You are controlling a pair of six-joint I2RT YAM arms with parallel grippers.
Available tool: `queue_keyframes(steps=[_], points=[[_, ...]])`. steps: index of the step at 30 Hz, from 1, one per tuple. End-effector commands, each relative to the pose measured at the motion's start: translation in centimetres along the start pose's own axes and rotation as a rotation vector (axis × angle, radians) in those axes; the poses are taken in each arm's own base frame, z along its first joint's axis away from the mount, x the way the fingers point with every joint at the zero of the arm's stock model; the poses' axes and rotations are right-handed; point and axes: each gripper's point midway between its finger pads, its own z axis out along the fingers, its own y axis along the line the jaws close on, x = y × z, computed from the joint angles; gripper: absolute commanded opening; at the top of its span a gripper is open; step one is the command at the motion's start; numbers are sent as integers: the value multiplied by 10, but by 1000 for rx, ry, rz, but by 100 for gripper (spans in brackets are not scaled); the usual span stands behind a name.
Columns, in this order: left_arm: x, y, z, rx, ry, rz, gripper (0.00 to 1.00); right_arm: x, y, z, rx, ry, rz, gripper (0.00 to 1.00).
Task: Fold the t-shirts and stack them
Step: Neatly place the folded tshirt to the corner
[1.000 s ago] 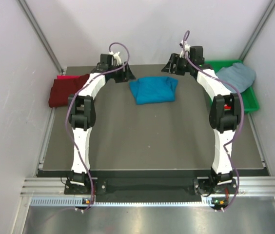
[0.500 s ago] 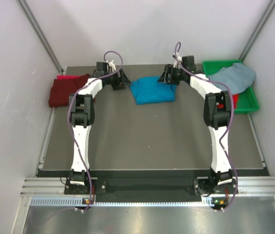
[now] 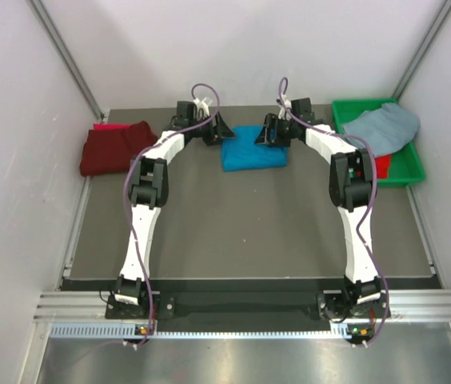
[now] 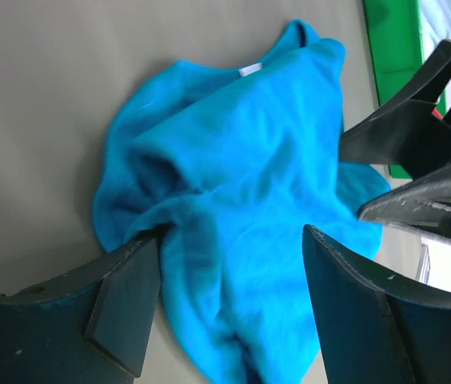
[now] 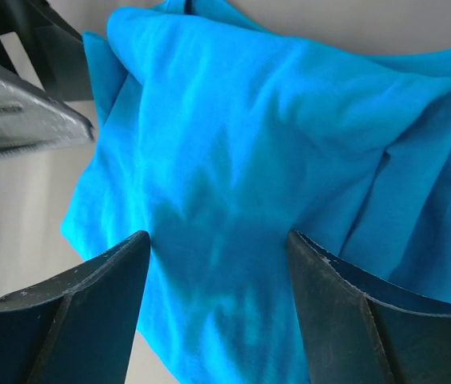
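Note:
The turquoise-blue t-shirt (image 3: 253, 150) lies bunched at the back middle of the table. My left gripper (image 3: 219, 133) is at its left edge and my right gripper (image 3: 269, 133) at its upper right edge. In the left wrist view the left gripper (image 4: 232, 236) is open, its fingers (image 4: 121, 296) straddling the blue t-shirt (image 4: 233, 160). In the right wrist view the right gripper (image 5: 217, 236) is open too, with the blue cloth (image 5: 273, 120) filling the gap. A maroon t-shirt (image 3: 112, 150) lies folded at the back left, over a red one (image 3: 107, 126).
A green bin (image 3: 405, 164) stands at the back right, holding a pale grey-blue t-shirt (image 3: 384, 126) and a red one (image 3: 381, 166). The enclosure walls close in the left, back and right sides. Each gripper shows in the other's wrist view, close by.
Both grippers have moved down and slightly inward onto the two sides of the turquoise t-shirt. The shirt looks pushed narrower. Both stay open.

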Motion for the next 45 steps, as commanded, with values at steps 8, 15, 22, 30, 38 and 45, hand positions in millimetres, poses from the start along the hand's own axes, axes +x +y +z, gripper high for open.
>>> queue_keyframes(steps=[8, 15, 22, 30, 38, 45], points=[[57, 17, 42, -39, 102, -59, 71, -6, 11, 5, -15, -18, -47, 70], [68, 13, 54, -19, 120, -61, 45, -4, 13, 4, -15, -16, -48, 70], [58, 12, 50, -39, 96, -52, 0, -5, 13, 4, -12, -17, -49, 70], [-17, -2, -28, -119, -30, 49, 0, -10, 16, -2, -6, -31, -64, 70], [-64, -6, -116, -194, -90, 146, 0, -30, 15, -23, -4, -73, -52, 70], [-87, -13, -175, -272, -113, 238, 0, -34, -2, -37, 28, -83, -49, 70]])
